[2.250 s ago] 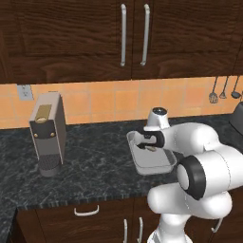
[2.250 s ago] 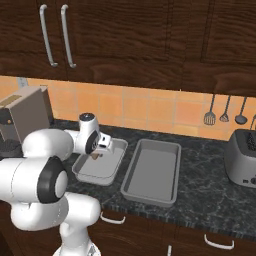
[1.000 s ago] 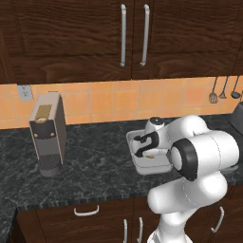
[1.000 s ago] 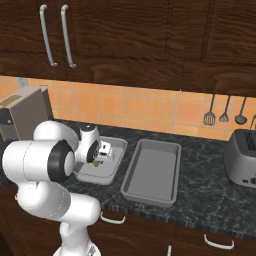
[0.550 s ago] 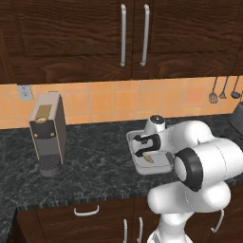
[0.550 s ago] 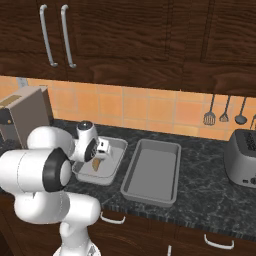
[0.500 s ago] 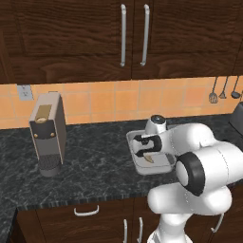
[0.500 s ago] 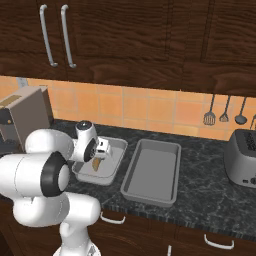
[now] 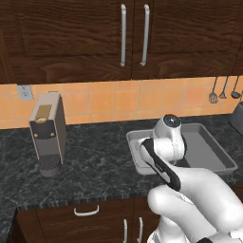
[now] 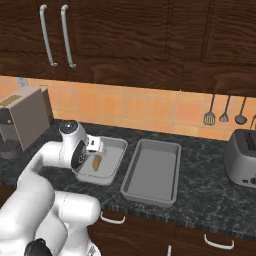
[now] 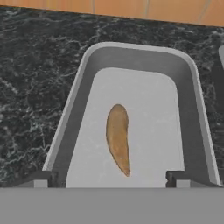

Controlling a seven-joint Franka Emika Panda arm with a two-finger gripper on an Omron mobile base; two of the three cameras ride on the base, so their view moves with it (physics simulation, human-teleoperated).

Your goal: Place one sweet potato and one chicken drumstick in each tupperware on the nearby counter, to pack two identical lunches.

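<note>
A tan sweet potato (image 11: 118, 138) lies flat on the floor of the squarish tupperware (image 11: 74, 100), on its own. My gripper (image 11: 110, 178) hangs open just above it, one fingertip (image 11: 41, 177) on each side, touching nothing. From the right base view the same sweet potato (image 10: 96, 162) rests in that tupperware (image 10: 117, 150) under my gripper (image 10: 91, 150). Beside it the longer tupperware (image 10: 150, 172) holds nothing. My arm covers most of the squarish tupperware (image 9: 133, 142) in the left base view. The chicken drumstick is out of view.
Both containers stand on the dark marbled counter (image 10: 200, 200). A coffee machine (image 9: 47, 133) stands at the left, a toaster (image 10: 242, 157) at the right. Utensils (image 10: 225, 112) hang on the tiled wall. Wooden cabinets run overhead.
My gripper has opened and let go of the sweet potato, which now lies in the squarish tupperware. The hand has lifted a little away from it.
</note>
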